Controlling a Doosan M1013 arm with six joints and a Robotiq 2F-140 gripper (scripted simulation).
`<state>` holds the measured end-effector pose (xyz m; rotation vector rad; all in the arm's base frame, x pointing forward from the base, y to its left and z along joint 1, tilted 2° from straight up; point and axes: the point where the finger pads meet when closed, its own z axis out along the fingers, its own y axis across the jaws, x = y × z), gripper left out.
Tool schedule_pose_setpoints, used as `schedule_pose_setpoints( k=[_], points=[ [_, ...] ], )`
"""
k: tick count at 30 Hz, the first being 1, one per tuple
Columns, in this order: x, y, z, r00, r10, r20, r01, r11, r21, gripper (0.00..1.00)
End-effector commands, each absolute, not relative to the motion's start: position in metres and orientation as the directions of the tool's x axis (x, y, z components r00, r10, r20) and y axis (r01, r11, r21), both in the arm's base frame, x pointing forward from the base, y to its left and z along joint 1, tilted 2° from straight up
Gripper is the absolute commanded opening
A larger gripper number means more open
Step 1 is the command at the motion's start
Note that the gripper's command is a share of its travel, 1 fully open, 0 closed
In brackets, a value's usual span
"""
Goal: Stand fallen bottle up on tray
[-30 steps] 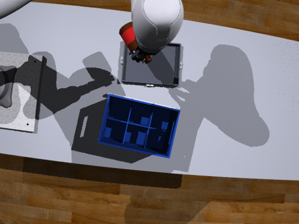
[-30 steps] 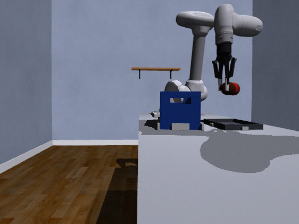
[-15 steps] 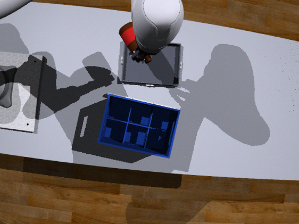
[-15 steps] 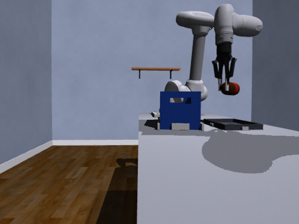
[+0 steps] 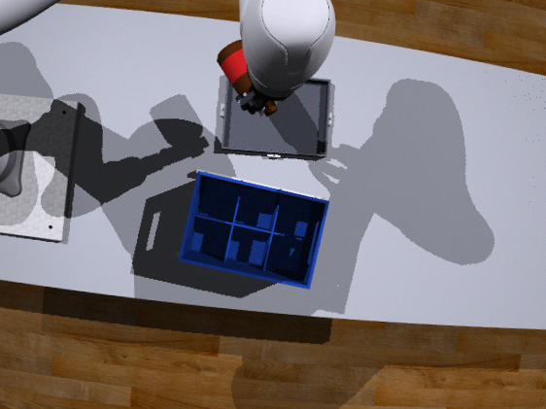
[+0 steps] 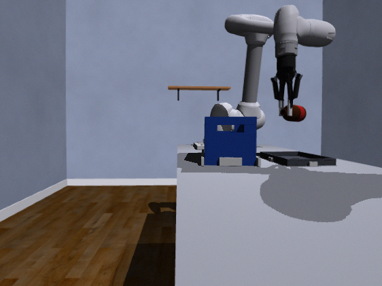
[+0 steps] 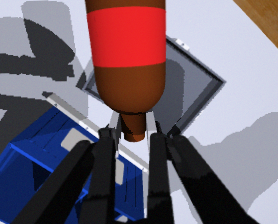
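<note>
The pale grey, smooth-shelled robot arm (image 6: 252, 72) is showing rounded, bulbous joint housings with thin dark seam lines curving across the caps. A darker ribbed collar is sitting at its wrist. Below that, the black two-finger gripper (image 6: 285, 111) is showing slim linkage bars and light grey pads (image 7: 114, 122) at its tips.
</note>
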<state>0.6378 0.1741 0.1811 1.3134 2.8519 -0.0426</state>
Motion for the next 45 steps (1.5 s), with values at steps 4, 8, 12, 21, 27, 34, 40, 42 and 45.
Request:
schedule_pose_setpoints(
  k=[4,8,12,21,27,34,40,42,45],
  points=[
    [0.6377,0.1741,0.1812,-0.65,0.76,-0.013,0.76,0.65,-0.024,0.1],
    [0.6377,0.1741,0.1812,-0.65,0.76,-0.013,0.76,0.65,-0.024,0.1],
    [0.6377,0.1741,0.1812,-0.654,0.756,-0.013,0.756,0.654,-0.024,0.1],
    [0.6377,0.1742,0.1812,-0.677,0.736,-0.012,0.736,0.676,-0.024,0.1],
    [0.6377,0.1742,0.1812,-0.701,0.713,-0.011,0.713,0.701,-0.025,0.1],
    [0.6377,0.1742,0.1812,-0.715,0.699,-0.01,0.699,0.714,-0.025,0.1],
    [0.6377,0.1742,0.1812,-0.719,0.695,-0.01,0.695,0.718,-0.025,0.1],
    [0.6377,0.1742,0.1812,-0.719,0.695,-0.01,0.695,0.718,-0.025,0.1],
    [0.6377,0.1742,0.1812,-0.719,0.695,-0.01,0.695,0.718,-0.025,0.1]
  ],
)
